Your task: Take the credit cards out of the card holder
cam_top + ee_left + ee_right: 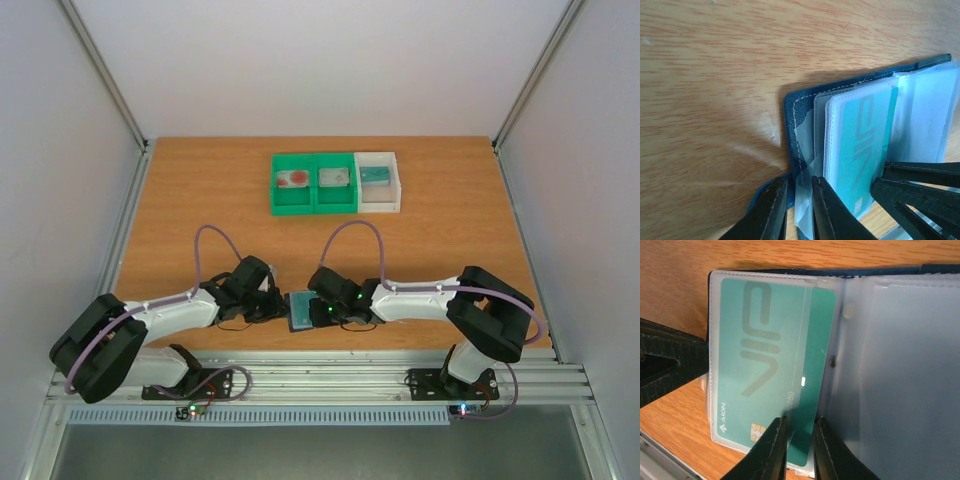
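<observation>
Right, we see cards (pixel 296 179) lying in the far bins (pixel 312 207), but a teal card (pixel 775 355) remains in the card holder (pixel 300 312) at the table's near edge. Our right gripper (pixel 799 450) narrowly pinches its chip end, and the left gripper (pixel 799 210) clamps the holder's edge. The card's long side runs near-far, chip end nearest us.

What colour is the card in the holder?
The card is teal; right wrist view shows it best.
</observation>
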Controlling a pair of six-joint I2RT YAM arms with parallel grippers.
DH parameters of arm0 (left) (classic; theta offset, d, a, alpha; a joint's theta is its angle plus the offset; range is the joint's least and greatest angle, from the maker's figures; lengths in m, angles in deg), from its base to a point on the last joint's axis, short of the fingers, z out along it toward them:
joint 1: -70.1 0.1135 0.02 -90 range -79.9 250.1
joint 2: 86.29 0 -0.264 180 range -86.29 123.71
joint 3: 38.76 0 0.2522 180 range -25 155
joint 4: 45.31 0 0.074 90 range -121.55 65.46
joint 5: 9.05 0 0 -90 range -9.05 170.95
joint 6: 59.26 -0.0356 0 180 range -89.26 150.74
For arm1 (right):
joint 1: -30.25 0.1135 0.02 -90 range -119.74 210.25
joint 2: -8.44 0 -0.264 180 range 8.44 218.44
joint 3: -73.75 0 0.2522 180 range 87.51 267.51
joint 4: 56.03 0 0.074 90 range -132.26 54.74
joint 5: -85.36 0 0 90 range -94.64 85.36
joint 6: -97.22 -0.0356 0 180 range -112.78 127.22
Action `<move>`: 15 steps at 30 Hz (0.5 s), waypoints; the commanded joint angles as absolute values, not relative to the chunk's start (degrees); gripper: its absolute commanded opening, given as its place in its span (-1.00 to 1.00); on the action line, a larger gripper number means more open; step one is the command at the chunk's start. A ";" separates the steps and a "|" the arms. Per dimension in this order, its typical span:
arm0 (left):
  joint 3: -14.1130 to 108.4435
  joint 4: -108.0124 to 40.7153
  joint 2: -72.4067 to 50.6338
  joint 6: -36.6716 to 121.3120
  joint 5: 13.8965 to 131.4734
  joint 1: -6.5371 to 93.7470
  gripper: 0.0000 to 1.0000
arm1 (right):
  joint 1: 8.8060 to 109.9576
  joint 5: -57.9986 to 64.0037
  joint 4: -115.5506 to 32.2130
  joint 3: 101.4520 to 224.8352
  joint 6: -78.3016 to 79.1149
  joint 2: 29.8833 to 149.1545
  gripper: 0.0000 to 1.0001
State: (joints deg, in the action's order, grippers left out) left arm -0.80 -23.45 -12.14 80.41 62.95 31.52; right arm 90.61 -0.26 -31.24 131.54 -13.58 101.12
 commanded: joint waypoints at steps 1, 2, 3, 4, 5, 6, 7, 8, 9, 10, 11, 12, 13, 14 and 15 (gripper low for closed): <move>-2.08 -16.37 -11.28 79.71 68.16 31.71 -0.67 | 90.28 0.06 -32.92 128.96 -14.16 102.58 -0.70; -1.94 -16.29 -11.12 79.70 68.17 31.62 -0.67 | 90.31 0.37 -33.43 128.34 -14.50 102.43 -0.72; -1.80 -16.05 -10.97 79.54 68.22 31.69 -0.67 | 90.29 0.40 -33.62 127.85 -14.70 102.02 -0.74; -1.56 -15.79 -10.82 79.44 68.36 31.63 -0.67 | 90.28 0.19 -33.72 127.42 -14.89 101.65 -0.75; -1.40 -15.56 -10.67 79.36 68.56 31.69 -0.67 | 90.28 -0.15 -33.74 126.96 -14.99 101.13 -0.76; -1.24 -15.33 -10.46 79.15 68.82 31.70 -0.67 | 90.14 -0.44 -33.74 126.36 -15.12 100.53 -0.76; -1.19 -15.21 -10.37 79.10 68.96 31.66 -0.67 | 89.88 -0.49 -33.88 125.57 -15.16 99.82 -0.78; -1.23 -15.25 -10.18 79.02 68.99 31.65 -0.67 | 89.59 -0.55 -33.80 125.15 -15.33 99.04 -0.79; -1.32 -15.37 -10.06 79.00 68.99 31.69 -0.67 | 89.42 -0.84 -33.52 124.83 -15.27 98.23 -0.79; -1.40 -15.45 -9.93 78.99 68.98 31.65 -0.67 | 89.41 -1.59 -32.84 124.67 -15.21 97.50 -0.79; -1.37 -15.46 -9.79 79.06 68.96 31.66 -0.67 | 89.33 -2.20 -32.07 124.69 -15.03 96.86 -0.80; -1.36 -15.50 -9.78 79.07 69.07 31.65 -0.67 | 89.21 -2.65 -31.27 124.67 -15.02 96.30 -0.80; -1.36 -15.48 -9.67 79.08 69.14 31.68 -0.67 | 89.03 -3.03 -30.55 124.68 -15.00 95.78 -0.81; -1.36 -15.48 -9.65 79.08 69.10 31.70 -0.67 | 88.85 -3.32 -29.93 124.62 -15.05 95.34 -0.81; -1.30 -15.45 -9.67 79.08 69.00 31.65 -0.67 | 88.68 -3.44 -29.55 124.56 -15.07 94.84 -0.81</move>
State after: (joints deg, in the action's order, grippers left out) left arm -0.23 -22.40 -12.03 80.13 63.76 31.47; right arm 89.52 -0.41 -35.06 125.73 -14.62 96.75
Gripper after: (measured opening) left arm 0.164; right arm 0.099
